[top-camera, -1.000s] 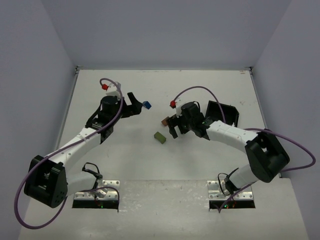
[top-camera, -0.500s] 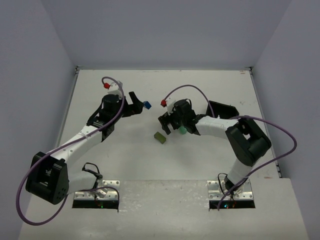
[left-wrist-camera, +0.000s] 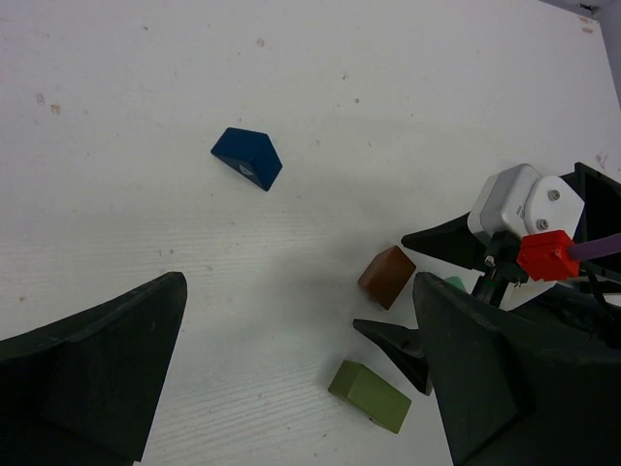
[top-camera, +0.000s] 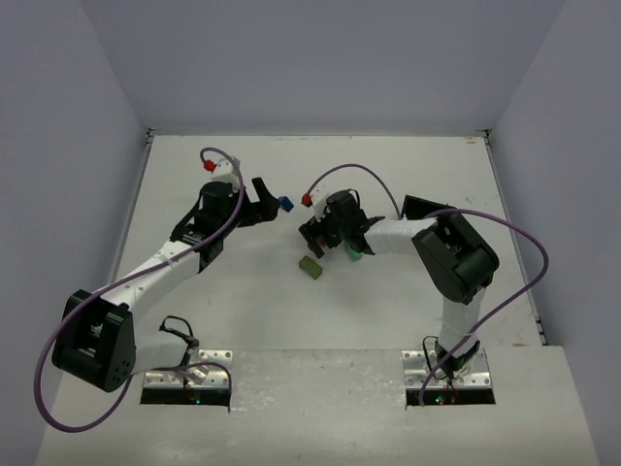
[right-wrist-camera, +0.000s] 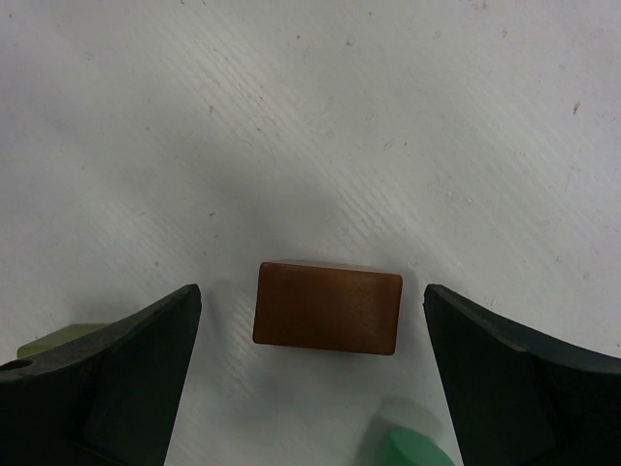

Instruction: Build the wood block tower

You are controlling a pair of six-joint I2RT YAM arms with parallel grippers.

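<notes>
Shifting my right hand (top-camera: pixel 317 236) leftward; spread wide, I am straddling the brown-orange block (right-wrist-camera: pixel 328 308) for pickup; lowering, pinching next.

Left white-and-black jointed arm (top-camera: pixel 146 277): stretched from near-left base diagonally toward centre, purple cable (top-camera: pixel 39 383) looped beside it. Left black two-finger gripper (top-camera: pixel 269 202): aimed right, held high, jaws spread wide; dark fingers (left-wrist-camera: pixel 92 374) frame wrist view at both lower corners. Right white-and-black jointed arm (top-camera: pixel 456 257): elbow folded sharply, forearm reaching left. Right black two-finger gripper (top-camera: pixel 312 233): pointed down, held low, jaws wide apart.
</notes>
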